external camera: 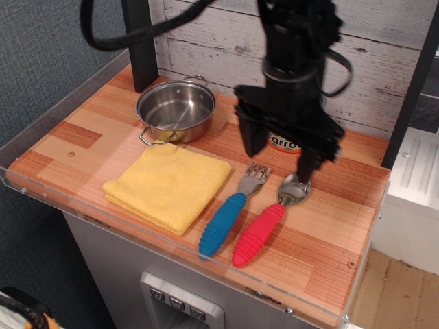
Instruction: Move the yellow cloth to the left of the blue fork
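My gripper (280, 152), fingers spread and holding nothing, hangs above the utensil heads. The yellow cloth (168, 185) lies folded flat on the table (75, 137), just left of the blue fork (232, 211). Judged soft, light and limp, it is best pinched at a raised folded edge or corner.

On the counter (82, 130), the cloth (168, 185) lies flat at front left, with the fork (233, 209) just to its right and the spoon (271, 216) right of the fork, both handles angled toward the front edge. The pot (175, 110) stands behind the cloth, near the back wall (219, 34). The claw (280, 154), its fingers spread, hangs above the fork and spoon heads, in front of a can (282, 142) at the back.
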Robot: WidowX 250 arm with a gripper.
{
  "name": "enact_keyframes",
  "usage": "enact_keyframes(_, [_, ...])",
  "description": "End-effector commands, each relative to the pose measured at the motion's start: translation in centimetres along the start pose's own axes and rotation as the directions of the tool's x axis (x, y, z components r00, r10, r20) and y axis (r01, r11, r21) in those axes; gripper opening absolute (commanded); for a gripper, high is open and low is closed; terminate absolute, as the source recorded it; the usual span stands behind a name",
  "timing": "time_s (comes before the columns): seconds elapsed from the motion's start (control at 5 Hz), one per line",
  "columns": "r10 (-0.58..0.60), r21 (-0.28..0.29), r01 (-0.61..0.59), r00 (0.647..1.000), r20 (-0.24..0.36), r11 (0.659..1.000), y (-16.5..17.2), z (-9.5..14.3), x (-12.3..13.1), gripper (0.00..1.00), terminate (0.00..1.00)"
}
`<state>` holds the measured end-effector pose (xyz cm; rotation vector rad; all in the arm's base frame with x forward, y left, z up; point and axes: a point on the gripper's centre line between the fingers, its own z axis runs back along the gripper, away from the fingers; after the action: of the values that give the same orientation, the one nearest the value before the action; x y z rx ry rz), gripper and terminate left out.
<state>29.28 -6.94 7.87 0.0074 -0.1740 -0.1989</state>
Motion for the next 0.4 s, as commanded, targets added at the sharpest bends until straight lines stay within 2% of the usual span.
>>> enact_keyframes(0.0, [-0.080, -0.014, 0.081, 0.994, 0.068, 0.997, -3.5, 2.8, 0.0, 1.00, 0.00])
enact_keyframes(0.2, [-0.121, -0.037, 0.124, 0.990, 0.073, 0.992, -4.6, 3.4, -0.4, 1.00, 0.00])
